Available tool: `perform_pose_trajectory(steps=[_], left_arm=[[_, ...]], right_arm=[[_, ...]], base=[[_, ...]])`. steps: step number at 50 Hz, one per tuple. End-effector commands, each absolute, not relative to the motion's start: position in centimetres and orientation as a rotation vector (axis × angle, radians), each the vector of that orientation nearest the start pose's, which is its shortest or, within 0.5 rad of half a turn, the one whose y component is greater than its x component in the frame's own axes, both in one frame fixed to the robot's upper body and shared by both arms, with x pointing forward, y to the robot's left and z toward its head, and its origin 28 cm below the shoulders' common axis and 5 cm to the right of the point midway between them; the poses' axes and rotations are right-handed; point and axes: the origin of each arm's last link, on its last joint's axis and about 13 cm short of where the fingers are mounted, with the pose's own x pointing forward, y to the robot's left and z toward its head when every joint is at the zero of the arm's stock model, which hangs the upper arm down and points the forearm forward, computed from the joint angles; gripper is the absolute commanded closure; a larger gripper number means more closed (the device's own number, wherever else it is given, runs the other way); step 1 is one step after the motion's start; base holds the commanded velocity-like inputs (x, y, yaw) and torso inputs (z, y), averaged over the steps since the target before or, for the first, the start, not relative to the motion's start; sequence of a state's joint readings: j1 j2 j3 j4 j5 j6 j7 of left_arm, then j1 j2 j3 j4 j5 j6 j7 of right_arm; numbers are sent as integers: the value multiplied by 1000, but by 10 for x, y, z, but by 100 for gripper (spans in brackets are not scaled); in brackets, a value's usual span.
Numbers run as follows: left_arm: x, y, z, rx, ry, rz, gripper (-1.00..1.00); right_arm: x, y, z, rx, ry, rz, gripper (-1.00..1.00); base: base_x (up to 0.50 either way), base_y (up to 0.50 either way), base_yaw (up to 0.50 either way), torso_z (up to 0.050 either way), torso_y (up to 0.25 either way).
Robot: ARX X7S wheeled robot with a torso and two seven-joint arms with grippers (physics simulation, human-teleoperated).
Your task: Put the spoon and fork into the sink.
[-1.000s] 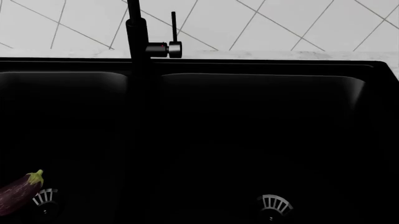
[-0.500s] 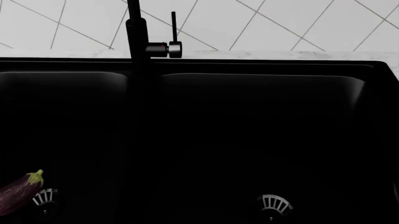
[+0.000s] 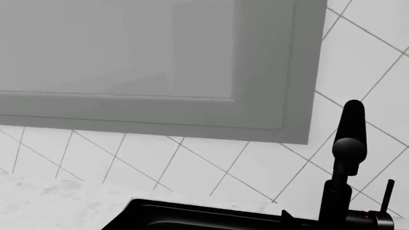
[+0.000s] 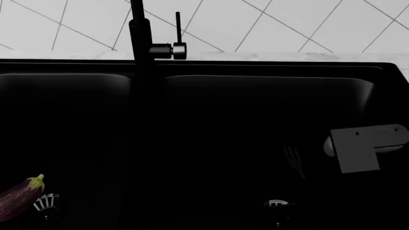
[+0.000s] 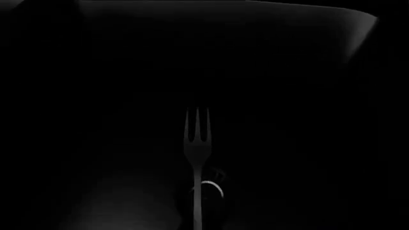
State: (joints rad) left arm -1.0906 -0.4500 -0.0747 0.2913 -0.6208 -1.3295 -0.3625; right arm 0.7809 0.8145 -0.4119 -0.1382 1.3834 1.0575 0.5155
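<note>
Head view, contents listed by size: the matte black double-basin sink fills nearly the whole picture, its rear rim meeting a pale marble-look counter strip and a white diagonally tiled wall. A tall black faucet with a thin side lever stands on the rear rim above the divider between the two basins. A grey block of the right arm hangs over the right basin near its right wall; the right gripper itself is lost in the dark, and how far its jaws are parted cannot be told. A purple eggplant with a green stem lies in the left basin, just beside the silver drain strainer there. The fork, grey and faint, shows in the right basin just left of the grey block, tines pointing toward the faucet side, above the partly hidden right strainer. Right wrist view: the fork runs out from the camera, tines far from it, over a dim ring of strainer; whether the claw grips its handle cannot be told. Left wrist view: a grey framed panel on the tiled wall, the faucet head, and the sink's rear corner; the left gripper is out of sight. The spoon shows in none of the views.
</note>
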Motion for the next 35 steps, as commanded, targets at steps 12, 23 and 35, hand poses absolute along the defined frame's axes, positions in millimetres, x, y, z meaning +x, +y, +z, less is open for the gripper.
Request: perform_pose_trajectory(steps=[12, 23, 35], left_arm=[[288, 292, 308, -9, -55, 174, -100], [286, 293, 306, -14, -56, 174, -100], [287, 293, 306, -16, -57, 172, -100]], right_arm=[[301, -155, 137, -29, 757, 267, 100], [296, -154, 134, -53, 779, 271, 100], [287, -159, 166, -29, 662, 215, -100]], base=[[0, 0, 0, 0, 0], [0, 0, 0, 0, 0], [0, 0, 0, 0, 0]])
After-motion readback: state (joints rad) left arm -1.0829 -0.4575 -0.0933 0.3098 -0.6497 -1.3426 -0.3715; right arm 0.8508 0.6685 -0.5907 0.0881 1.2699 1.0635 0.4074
